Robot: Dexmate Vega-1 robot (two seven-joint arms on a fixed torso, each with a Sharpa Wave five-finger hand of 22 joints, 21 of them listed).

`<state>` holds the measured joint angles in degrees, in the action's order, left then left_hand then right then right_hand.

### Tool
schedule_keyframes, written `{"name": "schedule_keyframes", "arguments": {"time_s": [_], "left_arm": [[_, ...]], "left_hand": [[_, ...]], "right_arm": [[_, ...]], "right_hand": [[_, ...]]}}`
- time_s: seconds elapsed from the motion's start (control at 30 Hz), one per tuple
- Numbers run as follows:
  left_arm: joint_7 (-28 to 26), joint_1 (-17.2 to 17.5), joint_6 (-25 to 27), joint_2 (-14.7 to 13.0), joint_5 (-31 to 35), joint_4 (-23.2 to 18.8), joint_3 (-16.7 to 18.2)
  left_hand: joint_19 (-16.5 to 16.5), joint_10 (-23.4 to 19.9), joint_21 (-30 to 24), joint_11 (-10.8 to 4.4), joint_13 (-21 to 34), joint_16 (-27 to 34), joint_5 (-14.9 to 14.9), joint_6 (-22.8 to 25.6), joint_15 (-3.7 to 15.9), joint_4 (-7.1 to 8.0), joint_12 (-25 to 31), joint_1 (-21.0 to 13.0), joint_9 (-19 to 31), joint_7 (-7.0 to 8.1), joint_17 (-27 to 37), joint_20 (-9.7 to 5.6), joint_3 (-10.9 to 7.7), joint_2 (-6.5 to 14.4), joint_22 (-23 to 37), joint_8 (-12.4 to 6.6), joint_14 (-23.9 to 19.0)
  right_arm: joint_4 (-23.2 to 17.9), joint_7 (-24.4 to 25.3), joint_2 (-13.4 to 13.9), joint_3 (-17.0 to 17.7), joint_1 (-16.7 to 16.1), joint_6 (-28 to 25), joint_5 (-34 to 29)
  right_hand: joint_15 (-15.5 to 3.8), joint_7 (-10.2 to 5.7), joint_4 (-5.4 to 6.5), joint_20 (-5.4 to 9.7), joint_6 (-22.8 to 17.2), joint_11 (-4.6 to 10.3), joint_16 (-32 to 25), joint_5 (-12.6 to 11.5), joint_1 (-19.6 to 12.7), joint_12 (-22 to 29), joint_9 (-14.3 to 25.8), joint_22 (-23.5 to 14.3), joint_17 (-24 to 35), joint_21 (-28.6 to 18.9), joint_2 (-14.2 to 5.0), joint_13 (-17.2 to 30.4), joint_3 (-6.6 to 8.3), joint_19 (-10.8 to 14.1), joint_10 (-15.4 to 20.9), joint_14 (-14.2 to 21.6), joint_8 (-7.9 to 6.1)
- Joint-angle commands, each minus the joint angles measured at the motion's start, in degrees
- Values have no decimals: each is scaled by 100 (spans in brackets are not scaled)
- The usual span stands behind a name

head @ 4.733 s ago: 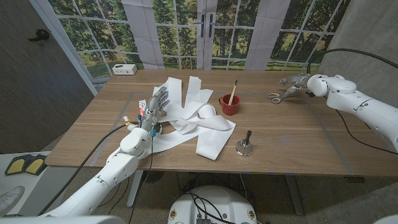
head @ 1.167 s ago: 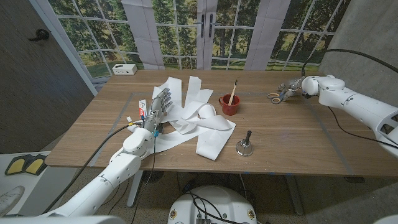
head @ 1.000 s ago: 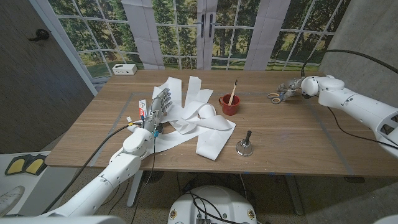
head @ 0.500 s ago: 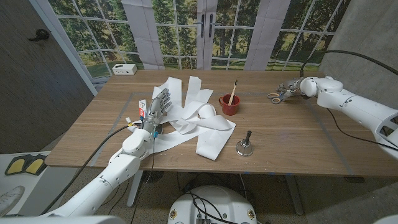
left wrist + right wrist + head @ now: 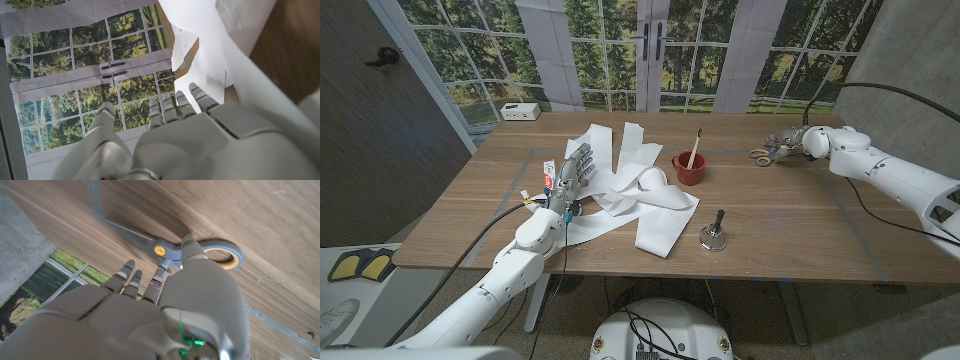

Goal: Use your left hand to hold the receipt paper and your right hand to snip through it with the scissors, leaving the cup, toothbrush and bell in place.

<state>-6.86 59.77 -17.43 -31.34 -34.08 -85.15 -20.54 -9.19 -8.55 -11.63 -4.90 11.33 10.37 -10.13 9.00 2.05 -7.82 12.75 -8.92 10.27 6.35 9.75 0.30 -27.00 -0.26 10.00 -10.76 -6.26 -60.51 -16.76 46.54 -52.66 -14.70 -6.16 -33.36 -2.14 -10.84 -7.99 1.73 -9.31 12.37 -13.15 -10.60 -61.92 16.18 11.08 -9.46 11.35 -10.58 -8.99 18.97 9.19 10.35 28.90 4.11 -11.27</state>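
Observation:
Crumpled white receipt paper [image 5: 638,190] sprawls over the middle of the table, and its strips [image 5: 220,55] run beside my left hand. My left hand [image 5: 570,172] stands at the paper's left edge with fingers [image 5: 165,107] spread and nothing in them. Grey-handled scissors [image 5: 760,155] lie flat at the far right. My right hand [image 5: 786,141] reaches down on them: its fingertips [image 5: 159,270] touch the scissors [image 5: 165,247] near the yellow pivot, the thumb by one handle ring. A red cup [image 5: 688,169] holds a toothbrush [image 5: 695,146]. A small metal bell [image 5: 712,235] stands near the front.
A toothpaste tube [image 5: 547,176] lies just left of my left hand. A small white box [image 5: 520,111] sits at the table's [image 5: 790,220] far left corner. Cables trail from both arms. A windowed backdrop stands behind the table.
My right hand has shifted slightly left and down onto the scissors, with the forearm swinging a little. The left hand, paper, cup and bell stay as they were.

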Motion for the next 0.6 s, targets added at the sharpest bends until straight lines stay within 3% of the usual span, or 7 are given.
{"name": "schedule_keyframes", "arguments": {"time_s": [0.03,0.33,0.6], "left_arm": [[2,20,-4,-15,-5,-36,12],[29,-3,-18,2,-19,9,10],[58,-39,-77,32,-18,80,10]], "left_hand": [[-52,-48,5,22,9,3,-16,23,328,-6,-16,-1,14,-28,5,21,18,72,16,-4,-42],[-55,-56,8,2,9,3,-16,29,332,-5,-16,3,14,-31,6,21,20,74,16,-5,-46],[-54,-54,11,5,9,1,-16,25,332,-4,-19,8,13,-26,6,21,23,74,16,-3,-45]], "right_arm": [[-34,153,7,23,-142,-3,85],[47,266,-57,26,-191,7,147],[96,335,-120,19,-255,-16,233]], "right_hand": [[-986,-28,2,40,-37,10,-66,-12,-78,159,8,-22,35,-33,-45,169,80,40,182,130,-37],[-997,-78,2,90,-91,8,-104,-29,-162,361,12,-23,76,-34,-77,397,156,51,275,231,-20],[-1001,-22,-34,6,-116,5,-115,-47,-250,536,15,-21,95,-44,-39,583,196,101,319,311,0]]}}
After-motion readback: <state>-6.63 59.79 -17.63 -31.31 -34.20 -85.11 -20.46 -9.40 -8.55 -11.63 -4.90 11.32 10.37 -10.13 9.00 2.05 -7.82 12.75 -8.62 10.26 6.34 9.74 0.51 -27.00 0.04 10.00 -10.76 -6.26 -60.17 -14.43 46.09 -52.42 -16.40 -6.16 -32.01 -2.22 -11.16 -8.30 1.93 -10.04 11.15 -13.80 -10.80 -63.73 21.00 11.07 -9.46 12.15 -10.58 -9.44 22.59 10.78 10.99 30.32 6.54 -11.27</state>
